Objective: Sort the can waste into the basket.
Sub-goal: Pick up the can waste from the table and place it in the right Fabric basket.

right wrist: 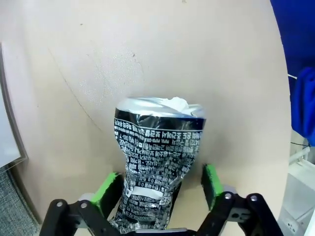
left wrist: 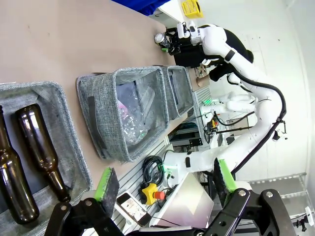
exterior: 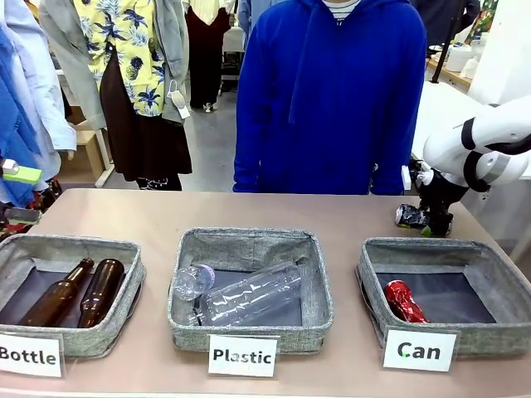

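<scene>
On the beige table [exterior: 332,217] my right gripper [right wrist: 162,189] straddles the black can [right wrist: 157,157], its long axis running straight ahead between the 2 pads, jaws not visibly clenched yet.

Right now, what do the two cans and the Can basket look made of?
Black can: thin metal, likely aluminium; glossy print, crumpled silver end. Red can: probably the same, shiny red with sharp dents. Basket: grey woven fabric, matte, with a dark flat bottom.
</scene>
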`<act>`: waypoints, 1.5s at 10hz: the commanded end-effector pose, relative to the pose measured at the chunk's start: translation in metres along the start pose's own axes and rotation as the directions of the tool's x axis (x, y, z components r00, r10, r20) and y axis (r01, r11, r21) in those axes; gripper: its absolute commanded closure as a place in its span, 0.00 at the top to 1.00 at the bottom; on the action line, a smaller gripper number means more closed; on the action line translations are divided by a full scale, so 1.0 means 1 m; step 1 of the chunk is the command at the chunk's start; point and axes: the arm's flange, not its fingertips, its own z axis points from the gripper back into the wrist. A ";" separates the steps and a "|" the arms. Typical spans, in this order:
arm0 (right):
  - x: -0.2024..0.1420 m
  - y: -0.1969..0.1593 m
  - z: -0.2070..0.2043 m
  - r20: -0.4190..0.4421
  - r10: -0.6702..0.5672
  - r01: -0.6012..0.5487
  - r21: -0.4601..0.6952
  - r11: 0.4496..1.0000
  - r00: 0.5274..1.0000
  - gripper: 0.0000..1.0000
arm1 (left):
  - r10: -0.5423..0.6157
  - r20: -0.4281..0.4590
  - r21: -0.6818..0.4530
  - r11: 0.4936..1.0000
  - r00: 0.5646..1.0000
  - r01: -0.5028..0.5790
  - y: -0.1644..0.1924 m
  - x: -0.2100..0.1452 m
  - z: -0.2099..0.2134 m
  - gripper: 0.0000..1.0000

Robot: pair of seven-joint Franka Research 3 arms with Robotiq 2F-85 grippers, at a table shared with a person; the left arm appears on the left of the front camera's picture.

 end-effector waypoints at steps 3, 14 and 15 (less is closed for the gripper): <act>0.002 0.002 0.003 -0.036 0.024 -0.024 -0.004 1.000 0.999 0.00 | 0.003 0.003 -0.010 1.000 1.000 -0.003 -0.003 -0.002 0.000 1.00; 0.053 0.231 0.182 0.038 0.329 -0.331 0.130 0.935 0.944 0.00 | 0.003 0.003 -0.010 1.000 1.000 -0.003 -0.003 -0.002 0.000 1.00; 0.050 0.254 0.178 -0.027 0.315 -0.309 0.130 0.942 0.949 0.00 | 0.003 0.003 -0.010 1.000 1.000 -0.003 -0.003 -0.002 0.000 1.00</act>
